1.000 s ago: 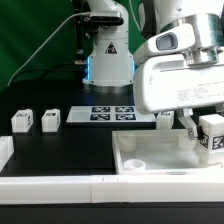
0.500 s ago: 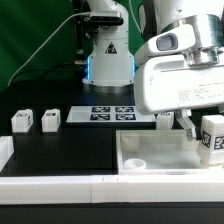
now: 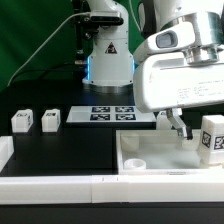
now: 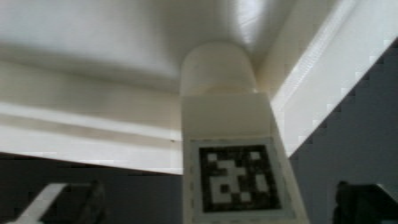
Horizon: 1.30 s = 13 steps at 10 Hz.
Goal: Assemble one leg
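I see gripper (image 4: 214,204) fingers (image 4: 63,205) spread wide, not touching leg (image 3: 212,140). Leg upright at white panel's (image 3: 150,152) end, exterior view's right. Spare legs (image 3: 49,120) beside marker board (image 3: 110,113). A finger crosses panel's far edge.

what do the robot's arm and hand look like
The arm is glossy white, built of rounded casings, with a grey patch at one joint. The hand is a white boxy block ending in two thin dark fingers. A printed label shows on the hand.
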### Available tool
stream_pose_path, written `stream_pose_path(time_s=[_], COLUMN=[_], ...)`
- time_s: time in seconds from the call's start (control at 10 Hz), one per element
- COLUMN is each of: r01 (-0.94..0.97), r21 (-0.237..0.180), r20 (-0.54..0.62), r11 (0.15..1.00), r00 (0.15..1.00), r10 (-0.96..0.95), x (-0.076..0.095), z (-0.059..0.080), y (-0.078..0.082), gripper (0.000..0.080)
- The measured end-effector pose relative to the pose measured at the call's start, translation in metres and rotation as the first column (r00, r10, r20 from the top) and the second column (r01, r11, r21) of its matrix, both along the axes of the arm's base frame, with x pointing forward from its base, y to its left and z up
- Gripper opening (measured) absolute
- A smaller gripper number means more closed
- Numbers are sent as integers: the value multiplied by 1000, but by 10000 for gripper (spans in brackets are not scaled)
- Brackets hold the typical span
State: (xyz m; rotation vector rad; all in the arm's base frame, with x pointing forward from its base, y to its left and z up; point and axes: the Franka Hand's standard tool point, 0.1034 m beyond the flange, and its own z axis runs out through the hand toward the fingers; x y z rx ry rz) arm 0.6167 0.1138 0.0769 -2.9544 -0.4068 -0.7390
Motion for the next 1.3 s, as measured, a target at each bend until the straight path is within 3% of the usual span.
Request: stream_pose_path(time_s=[0.4,0.7,0.9,1.1,1.3], r01=[-2,-8,-25,-41,-54], r21=[-2,-3,-5,-7,-8], r20=[-22,-60,-242,-425,-523], r11=[1000,1000,1000,999,999], r00=[1000,998,970,905,851], r10=[2,8,23,34,42], x=[3,1,-7,-6,-4], z=[19,16,10,14,14], y=[-2,0,3,6,7], gripper=[649,649,649,649,649])
